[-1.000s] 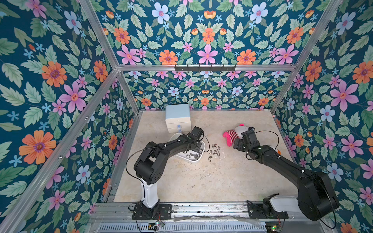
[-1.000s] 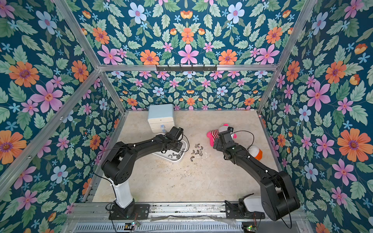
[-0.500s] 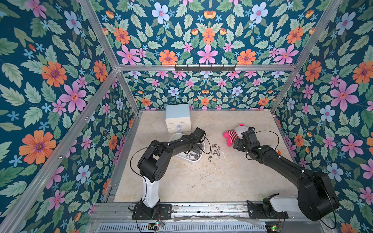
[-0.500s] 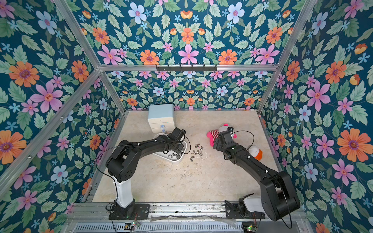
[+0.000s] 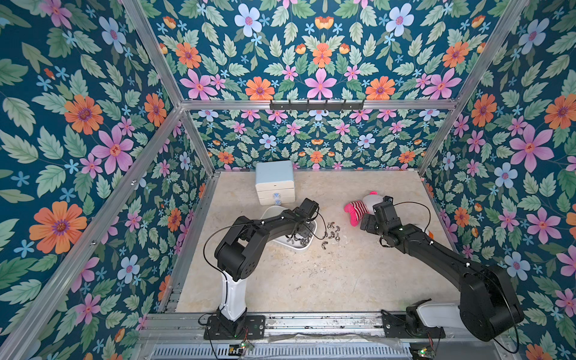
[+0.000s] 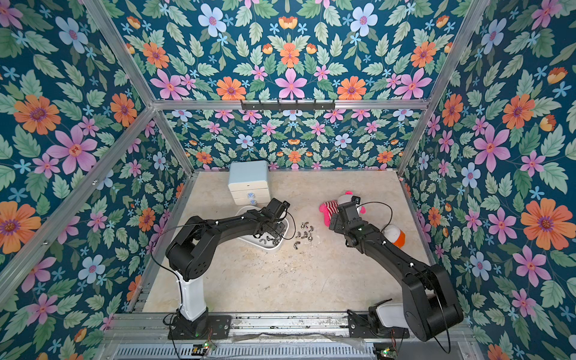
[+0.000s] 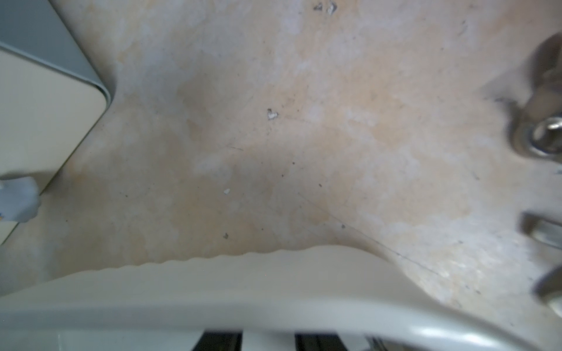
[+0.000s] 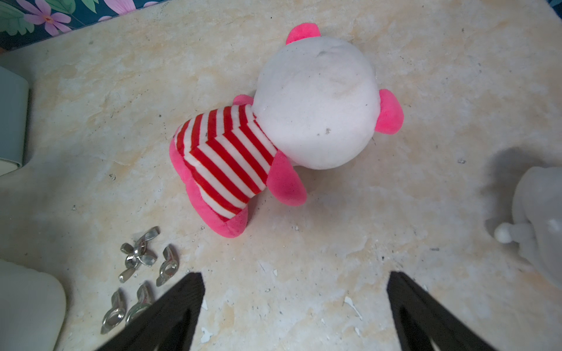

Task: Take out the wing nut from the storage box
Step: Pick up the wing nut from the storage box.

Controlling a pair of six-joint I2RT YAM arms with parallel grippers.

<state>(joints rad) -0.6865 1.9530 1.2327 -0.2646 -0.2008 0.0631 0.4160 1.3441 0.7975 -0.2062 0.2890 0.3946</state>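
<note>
Here, on the beige surface point(image 5: 311, 280), left of its middle, we see the shallow white plastic storage box point(image 5: 307, 247). The left gripper point(image 5: 300, 231) dips inside, its opening and hold hidden from us. The right gripper point(image 8: 294, 275) gapes empty. Small silver wing nuts point(image 5: 295, 240) cluster there, so a pinch could slip.

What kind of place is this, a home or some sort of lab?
Probably a robot test cell in a lab: a left arm and right arm bolted to an aluminium frame, with floral-print walls boxing in one small table.
</note>
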